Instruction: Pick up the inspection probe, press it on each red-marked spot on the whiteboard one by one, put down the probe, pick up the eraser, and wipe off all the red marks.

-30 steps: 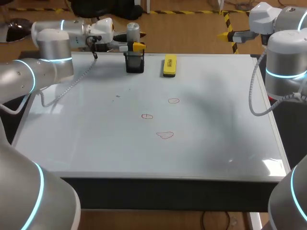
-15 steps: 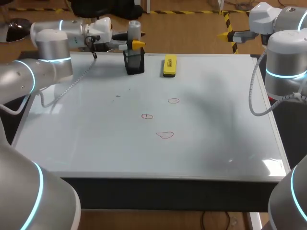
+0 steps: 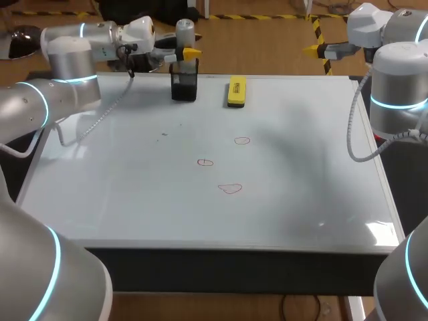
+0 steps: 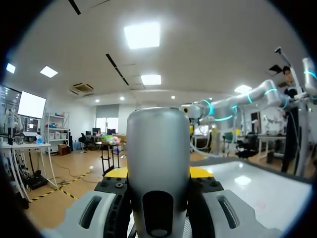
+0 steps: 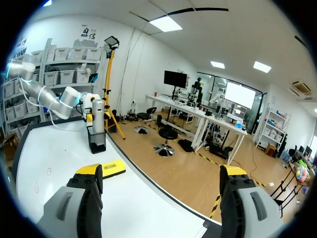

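- The left claw [image 3: 187, 53] is clamped on the grey cylindrical inspection probe [image 3: 185, 32] with a silver cap. In the left wrist view the claw [image 4: 158, 174] has the probe's body [image 4: 158, 163] squeezed between its two yellow-tipped fingers [image 4: 115, 172].
- The probe stands upright at the far left edge of the flat white whiteboard [image 3: 301, 174]. Its lower end is at the open top of the black box-shaped holder [image 3: 184, 88]. Whether that end is inside the holder cannot be told.
- In the right wrist view the probe [image 5: 98, 113] rises out of the holder [image 5: 96, 141].
- The yellow rectangular block eraser [image 3: 236, 91] lies flat on the whiteboard near the holder, on the right arm's side of it and apart from it.
- Three small red marks, drawn as outlines, sit near the middle of the board, well apart from the holder: one far [image 3: 242, 140], one middle [image 3: 205, 162], one nearest the robot [image 3: 230, 189].
- The right claw [image 3: 314, 48] hangs beyond the board's far right corner. Its fingers are spread wide with nothing between them [image 5: 161, 181], and the eraser [image 5: 106, 169] lies ahead of it.
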Controlling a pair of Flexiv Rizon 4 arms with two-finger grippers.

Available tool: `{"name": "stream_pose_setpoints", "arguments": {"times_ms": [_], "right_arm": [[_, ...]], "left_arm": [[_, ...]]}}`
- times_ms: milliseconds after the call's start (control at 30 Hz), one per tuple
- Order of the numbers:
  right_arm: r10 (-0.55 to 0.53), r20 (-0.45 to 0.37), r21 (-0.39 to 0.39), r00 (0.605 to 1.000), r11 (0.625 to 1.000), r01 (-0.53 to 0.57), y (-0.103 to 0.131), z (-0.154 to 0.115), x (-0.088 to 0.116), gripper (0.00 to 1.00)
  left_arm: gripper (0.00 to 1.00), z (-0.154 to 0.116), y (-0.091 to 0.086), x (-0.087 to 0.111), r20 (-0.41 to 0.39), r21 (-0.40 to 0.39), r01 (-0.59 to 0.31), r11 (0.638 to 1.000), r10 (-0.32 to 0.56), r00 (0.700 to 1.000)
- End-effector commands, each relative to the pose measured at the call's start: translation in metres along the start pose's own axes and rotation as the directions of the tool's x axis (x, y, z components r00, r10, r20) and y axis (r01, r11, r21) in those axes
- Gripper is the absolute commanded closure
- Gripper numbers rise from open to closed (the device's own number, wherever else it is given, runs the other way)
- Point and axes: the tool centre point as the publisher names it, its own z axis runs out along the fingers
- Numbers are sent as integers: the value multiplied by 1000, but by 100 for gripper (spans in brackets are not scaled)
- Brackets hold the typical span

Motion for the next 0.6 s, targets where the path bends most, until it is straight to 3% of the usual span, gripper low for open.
{"name": "stream_pose_setpoints", "arguments": {"times_ms": [33,600], "right_arm": [[0,-1,1,1000,1000,0,0,0,0,0],[0,-1,1,1000,1000,0,0,0,0,0]], "left_arm": [[100,-2,-19,4,5,-7,-19,1000,19,1000],[100,1,-62,11,-48,-23,-36,999,34,998]]}}
